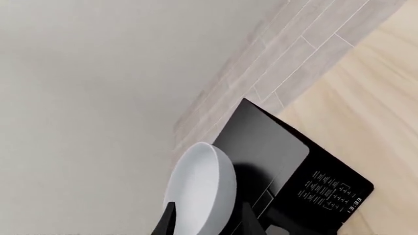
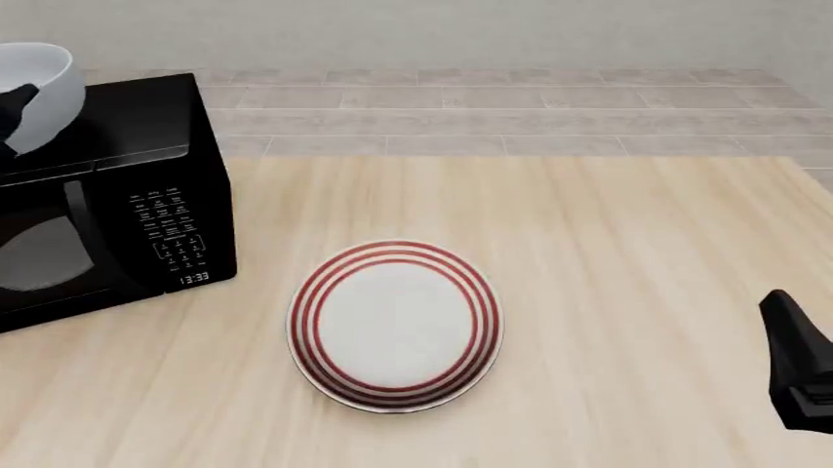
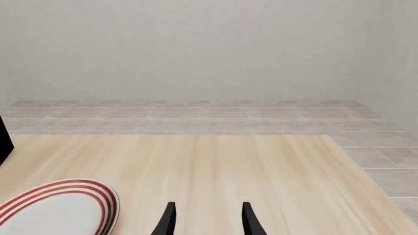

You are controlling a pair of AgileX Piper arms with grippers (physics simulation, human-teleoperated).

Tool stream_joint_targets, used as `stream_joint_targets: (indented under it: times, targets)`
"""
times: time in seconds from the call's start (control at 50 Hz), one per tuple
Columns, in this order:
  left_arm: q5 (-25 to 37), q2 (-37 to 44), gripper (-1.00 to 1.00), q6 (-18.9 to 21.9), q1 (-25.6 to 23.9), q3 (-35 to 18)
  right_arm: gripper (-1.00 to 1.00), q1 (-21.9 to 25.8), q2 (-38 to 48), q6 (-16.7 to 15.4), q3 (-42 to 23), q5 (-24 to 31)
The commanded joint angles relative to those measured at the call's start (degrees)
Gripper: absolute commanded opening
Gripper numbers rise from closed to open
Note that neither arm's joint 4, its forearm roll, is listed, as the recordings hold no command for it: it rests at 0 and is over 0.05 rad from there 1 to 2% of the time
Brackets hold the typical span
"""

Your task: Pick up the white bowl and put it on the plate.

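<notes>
Nearest the front camera, at the near right edge of the table (image 2: 625, 253), sits the right gripper (image 3: 205, 218), a dark shape hanging low over bare wood; its wrist view shows the two fingers apart with nothing between them. Left of it, near the middle of the table, lies the plate (image 2: 396, 323), flat and white with three red rings, nothing on it. At the far left stands a black microwave (image 2: 124, 195) with its door shut. On the microwave's top, at the left edge of the picture, the white bowl (image 2: 39, 93) rests, with the left gripper (image 1: 205, 220) open at its rim, not yet holding it. There is no hold on the bowl yet, so the glossy bowl could likely slip away on a quick move. It could also clip the microwave's top corner if lifted and then lowered before it has moved right. Between the microwave and the plate is a strip of open wood, and the whole right half of the table is free, with the right arm well apart from the plate.
</notes>
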Motion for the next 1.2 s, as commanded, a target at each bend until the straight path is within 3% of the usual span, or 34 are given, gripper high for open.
stream_joint_targets:
  times: [0.02,0.68,1.2]
  targets:
    - [-3.5,4.4,1.0,0.3,1.0,0.9,1.0,0.0,0.0,0.0,0.0,0.0]
    - [-14.6,17.2,1.0,0.3,5.0,2.4,1.0,0.0,0.0,0.0,0.0,0.0]
    - [-18.5,23.6,1.0,0.3,7.8,1.3,1.0,0.0,0.0,0.0,0.0,0.0]
